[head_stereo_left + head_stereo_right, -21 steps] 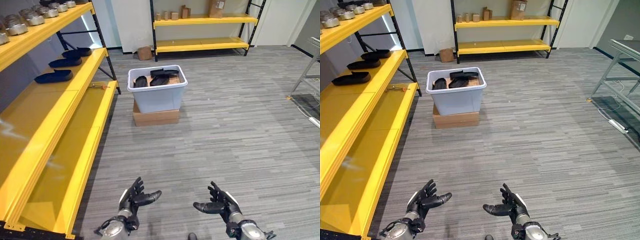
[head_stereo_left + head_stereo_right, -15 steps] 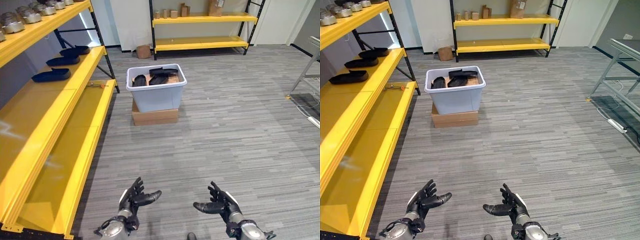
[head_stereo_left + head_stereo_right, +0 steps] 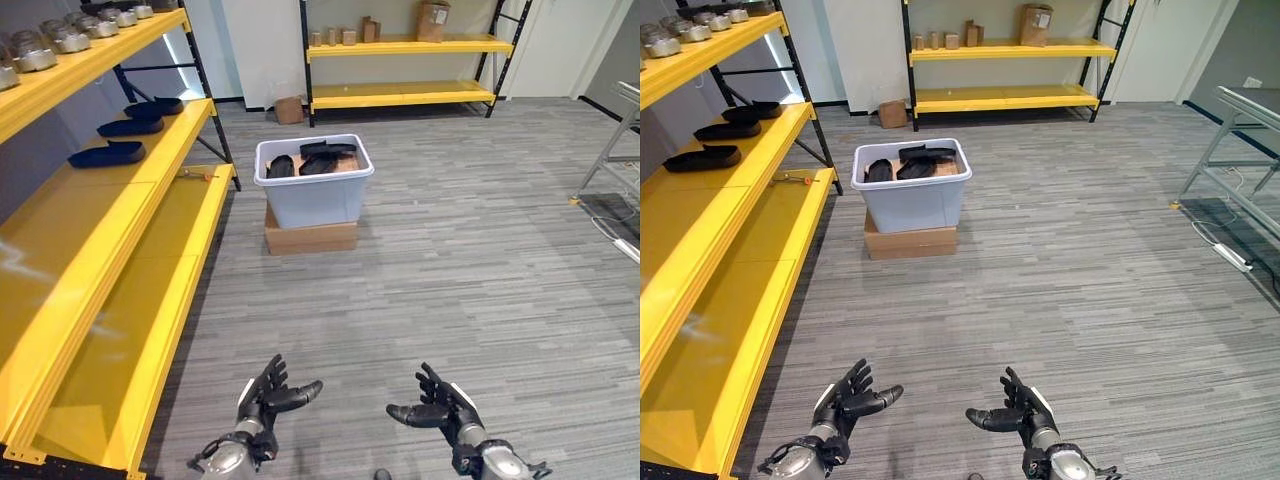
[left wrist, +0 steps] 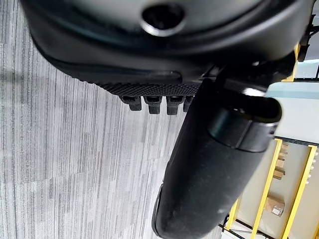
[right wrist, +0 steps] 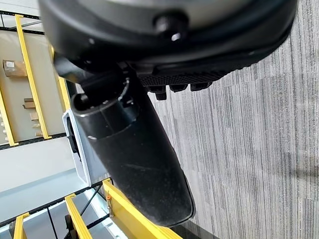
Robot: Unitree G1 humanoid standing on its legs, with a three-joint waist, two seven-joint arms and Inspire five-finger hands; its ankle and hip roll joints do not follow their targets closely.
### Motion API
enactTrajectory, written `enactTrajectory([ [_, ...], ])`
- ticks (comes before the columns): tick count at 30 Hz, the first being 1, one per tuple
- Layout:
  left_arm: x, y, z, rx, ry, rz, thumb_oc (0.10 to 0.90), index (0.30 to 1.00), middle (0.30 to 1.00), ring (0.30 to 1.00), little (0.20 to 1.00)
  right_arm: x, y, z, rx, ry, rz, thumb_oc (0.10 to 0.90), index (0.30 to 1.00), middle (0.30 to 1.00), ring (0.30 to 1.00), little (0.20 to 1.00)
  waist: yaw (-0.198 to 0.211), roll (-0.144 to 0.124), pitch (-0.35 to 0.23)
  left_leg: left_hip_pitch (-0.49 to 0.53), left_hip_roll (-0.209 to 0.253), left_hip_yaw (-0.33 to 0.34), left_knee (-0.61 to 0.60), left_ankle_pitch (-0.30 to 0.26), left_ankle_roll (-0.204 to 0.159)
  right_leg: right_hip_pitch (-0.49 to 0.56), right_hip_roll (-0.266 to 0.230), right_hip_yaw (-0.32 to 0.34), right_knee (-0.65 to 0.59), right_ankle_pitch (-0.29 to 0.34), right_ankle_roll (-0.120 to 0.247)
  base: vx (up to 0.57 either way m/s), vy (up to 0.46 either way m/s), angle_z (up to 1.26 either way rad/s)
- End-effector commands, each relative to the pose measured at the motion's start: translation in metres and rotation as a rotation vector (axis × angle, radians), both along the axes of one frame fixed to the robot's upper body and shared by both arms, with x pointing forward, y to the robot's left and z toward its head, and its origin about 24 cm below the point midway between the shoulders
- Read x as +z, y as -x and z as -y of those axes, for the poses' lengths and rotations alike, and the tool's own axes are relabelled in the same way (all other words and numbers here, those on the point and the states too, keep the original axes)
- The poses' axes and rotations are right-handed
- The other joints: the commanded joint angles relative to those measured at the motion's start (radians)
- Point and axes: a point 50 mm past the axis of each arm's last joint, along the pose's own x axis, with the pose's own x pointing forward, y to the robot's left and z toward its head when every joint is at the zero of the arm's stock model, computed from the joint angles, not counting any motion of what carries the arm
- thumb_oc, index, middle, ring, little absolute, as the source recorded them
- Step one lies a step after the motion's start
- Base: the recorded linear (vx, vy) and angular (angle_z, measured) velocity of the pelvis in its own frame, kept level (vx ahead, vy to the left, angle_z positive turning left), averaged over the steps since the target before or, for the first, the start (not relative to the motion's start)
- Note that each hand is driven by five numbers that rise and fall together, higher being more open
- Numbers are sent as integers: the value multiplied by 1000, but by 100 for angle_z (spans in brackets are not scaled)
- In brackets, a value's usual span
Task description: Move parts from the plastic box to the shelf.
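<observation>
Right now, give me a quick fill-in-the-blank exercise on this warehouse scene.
1. The plastic box rests on a flat ____ box on the floor.
2. Three dark parts lie on the yellow shelf's ____ level.
3. The left hand and right hand both hold ____.

Missing words: cardboard; middle; nothing

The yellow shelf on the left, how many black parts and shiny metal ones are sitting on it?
Black parts on the middle level: 3
Shiny metal parts on the top level: at least 5; the row is cut off
Total: at least 8
</observation>
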Motion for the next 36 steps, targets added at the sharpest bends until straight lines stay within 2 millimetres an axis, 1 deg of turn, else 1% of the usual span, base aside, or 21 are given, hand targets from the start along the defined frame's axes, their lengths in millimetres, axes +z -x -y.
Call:
enactTrajectory([
  [1,28,-35,-5,14,1,193,900,1000,1000,1000,1000,25,-29,-7,19,-37,184,900,1000,1000,1000,1000,11,-34,-21,2,5,-9,-3,-1,-22,28,-25,2,8,-14,50,0,0,0],
  [8,29,-35,-6,16,0,196,900,1000,1000,1000,1000,26,-29,-7,21,-32,183,900,1000,1000,1000,1000,11,-33,-20,-1,4,-10,-3,0,-22,26,-26,3,8,-12,50,0,0,0],
  [10,27,-34,-4,35,34,185,900,1000,1000,1000,1000,27,-30,-7,22,-35,188,900,1000,1000,1000,1000,10,-33,-20,-1,3,-12,-3,0,-21,26,-26,3,8,-12,49,0,0,0],
  [13,28,-35,-4,32,32,193,900,1000,1000,1000,1000,27,-30,-8,28,-33,188,900,1000,1000,1000,1000,10,-33,-17,0,3,-14,-3,-1,-20,26,-28,5,9,-10,49,0,0,0],
  [19,33,-39,-6,20,9,215,900,1000,1000,1000,1000,30,-34,-6,41,-12,202,900,1000,1000,1000,1000,12,-31,-2,12,6,-8,-3,2,-8,6,-28,14,55,-29,42,-14,3,0],
  [20,35,-41,-7,22,10,228,900,1000,1000,1000,1000,32,-40,-7,53,-2,217,900,1000,1000,1000,1000,22,-38,16,-21,-4,-21,53,-16,3,-16,-30,32,77,-27,42,-103,23,-4],
  [21,36,-43,-7,24,12,231,900,1000,1000,1000,1000,33,-42,-7,56,-1,220,900,1000,1000,1000,1000,25,-41,20,-41,-8,-20,81,-28,6,-31,-32,38,91,-27,42,-115,39,-11],
  [25,39,-45,-9,26,13,244,900,1000,1000,1000,1000,35,-46,-8,56,-11,229,900,1000,1000,1000,1000,31,-41,27,-67,-20,-13,133,-62,29,-62,-40,46,151,-49,48,-28,70,-19],
  [26,39,-45,-9,26,13,244,900,1000,1000,1000,1000,35,-46,-8,56,-11,229,900,1000,1000,1000,1000,31,-41,27,-68,-21,-13,135,-63,29,-64,-40,46,153,-49,48,-26,118,-6],
  [27,40,-47,-9,20,6,251,900,1000,1000,1000,1000,34,-48,-10,56,-15,230,900,1000,1000,1000,1000,28,-38,34,-76,-30,-17,149,-76,43,-84,-48,47,200,-65,53,-29,150,-1],
  [29,43,-50,-8,5,-8,262,900,1000,1000,1000,1000,34,-48,-13,59,-23,229,900,1000,1000,1000,1000,25,-34,43,-80,-46,-26,161,-89,58,-120,-61,45,284,-84,64,-33,176,-1],
  [30,44,-51,-8,-4,-19,267,900,1000,1000,1000,1000,34,-48,-15,65,-24,230,900,1000,1000,1000,1000,23,-32,49,-78,-52,-30,163,-92,67,-147,-65,47,337,-67,68,-21,86,2],
  [31,44,-51,-8,-4,-19,267,900,1000,1000,1000,1000,34,-48,-15,65,-24,231,900,1000,1000,1000,1000,23,-33,48,-80,-53,-29,164,-92,67,-151,-65,47,341,-68,68,-33,145,12],
  [32,45,-52,-9,-20,-37,273,900,1000,1000,1000,1000,33,-47,-15,65,-25,229,900,1000,1000,1000,1000,18,-33,64,-74,-68,-34,166,-96,84,-219,-76,56,489,20,76,-23,157,14],
  [33,46,-53,-9,-26,-42,277,900,1000,1000,1000,1000,34,-46,-15,63,-29,232,900,1000,1000,1000,1000,13,-33,72,-69,-75,-36,169,-98,90,-249,-80,58,546,60,73,-24,157,16],
  [34,46,-53,-9,-26,-42,277,900,1000,1000,1000,1000,34,-46,-15,63,-29,233,900,1000,1000,1000,1000,14,-33,72,-69,-75,-36,169,-98,90,-250,-80,59,548,60,73,-13,95,9],
  [35,47,-53,-9,-38,-50,277,900,1000,1000,1000,1000,34,-46,-15,61,-31,236,900,1000,1000,1000,1000,7,-29,83,-67,-74,-44,172,-96,94,-275,-69,58,608,66,67,44,101,23],
  [36,46,-53,-9,-46,-56,273,900,1000,1000,1000,1000,34,-44,-13,52,-29,233,900,1000,1000,1000,1000,4,-25,85,-49,-80,-49,168,-106,100,-311,-64,20,611,43,58,117,119,18],
])
